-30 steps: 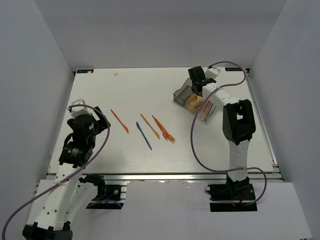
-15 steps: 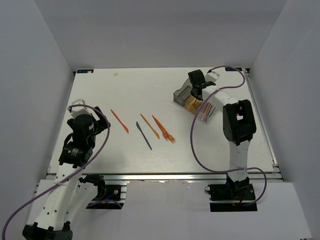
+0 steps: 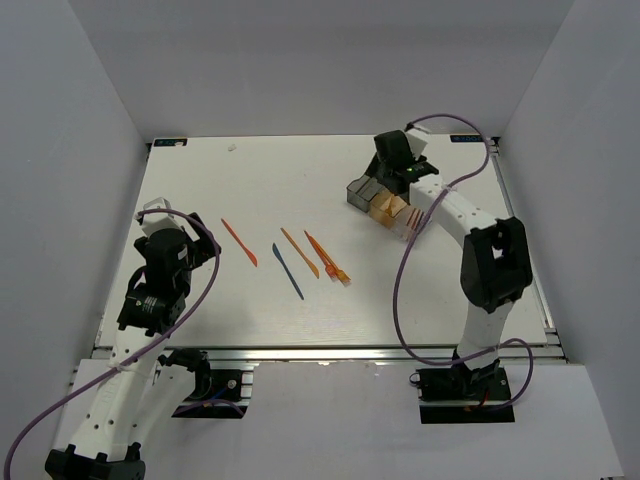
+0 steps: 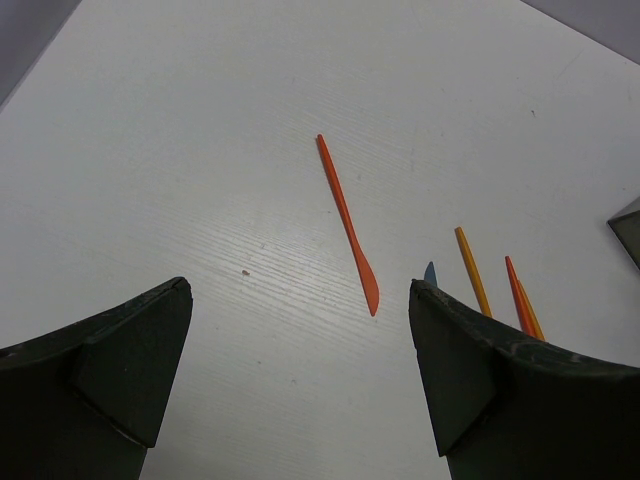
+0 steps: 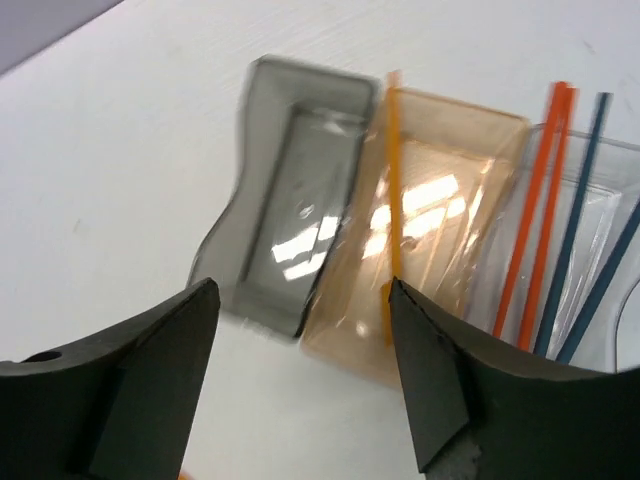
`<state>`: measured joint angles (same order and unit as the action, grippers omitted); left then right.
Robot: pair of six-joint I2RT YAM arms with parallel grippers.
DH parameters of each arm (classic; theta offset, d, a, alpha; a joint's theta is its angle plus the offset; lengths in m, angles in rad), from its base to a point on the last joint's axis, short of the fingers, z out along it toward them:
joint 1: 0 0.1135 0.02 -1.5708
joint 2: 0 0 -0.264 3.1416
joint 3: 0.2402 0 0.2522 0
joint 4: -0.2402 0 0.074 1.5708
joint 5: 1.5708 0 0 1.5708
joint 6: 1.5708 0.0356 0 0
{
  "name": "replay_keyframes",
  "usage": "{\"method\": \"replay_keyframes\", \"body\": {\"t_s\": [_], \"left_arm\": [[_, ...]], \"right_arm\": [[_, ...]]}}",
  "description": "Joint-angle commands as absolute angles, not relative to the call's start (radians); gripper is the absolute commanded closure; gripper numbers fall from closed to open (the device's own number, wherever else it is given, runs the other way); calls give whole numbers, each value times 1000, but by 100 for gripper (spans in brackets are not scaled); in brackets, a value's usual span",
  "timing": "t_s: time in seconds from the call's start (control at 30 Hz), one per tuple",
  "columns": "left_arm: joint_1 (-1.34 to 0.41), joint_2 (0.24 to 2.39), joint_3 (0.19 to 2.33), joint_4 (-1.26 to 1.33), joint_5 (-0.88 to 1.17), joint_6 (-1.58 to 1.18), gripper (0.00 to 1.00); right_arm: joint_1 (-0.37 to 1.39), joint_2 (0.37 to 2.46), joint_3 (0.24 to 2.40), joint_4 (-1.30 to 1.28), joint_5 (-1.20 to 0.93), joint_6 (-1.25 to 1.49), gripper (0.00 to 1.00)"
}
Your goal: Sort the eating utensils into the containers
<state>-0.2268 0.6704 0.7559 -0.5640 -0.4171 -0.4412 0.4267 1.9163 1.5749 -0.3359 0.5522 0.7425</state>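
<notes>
Loose utensils: you have them lying flat on the white worktop (image 3: 200,180), left of the containers (image 3: 385,205). Seen from above, every long axis runs from far-left to near-right.
Orange knife (image 4: 347,225): thin, flat plastic, with the narrow handle end far and the broader blade end near. It lies well apart from the others, on their left.
Dark blue knife (image 3: 287,271): slim and roughly parallel to the orange knife.
Orange stick (image 3: 299,252): straight and narrow, just right of the dark blue knife.
Orange pair (image 3: 326,258): two more orange pieces lying close together; you cannot tell their type.
Containers: three small translucent rectangular bins joined in a row at the far right.
Grey bin (image 5: 295,235): smoky, glossy, with rounded corners.
Orange bin (image 5: 450,230): a leaning orange stick (image 5: 392,200) stands in it, its top past the far rim.
Clear bin (image 5: 610,330): two orange sticks (image 5: 540,210) and two dark blue sticks (image 5: 590,230) lean side by side inside.
Right gripper (image 5: 300,290): it hangs over the grey and orange bins, jaws wide apart, gripping nothing.
Left gripper (image 4: 298,290): it hangs above the left of the worktop, jaws wide apart and empty, with the orange knife beyond its tips.
</notes>
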Motion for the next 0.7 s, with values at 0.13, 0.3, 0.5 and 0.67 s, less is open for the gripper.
{"method": "replay_keyframes", "body": {"t_s": [0.13, 0.3, 0.5, 0.67], "left_arm": [[-232, 669, 762, -554, -411, -433, 2], [-230, 670, 762, -552, -410, -433, 2], [-232, 672, 762, -555, -411, -433, 2], [-232, 667, 762, -555, -411, -434, 2]], "right_arm": [[724, 1804, 1486, -355, 440, 322, 18], [807, 1819, 1385, -393, 362, 316, 33], [821, 1885, 1385, -413, 218, 255, 56], [831, 1922, 1390, -426, 166, 239, 63]]}}
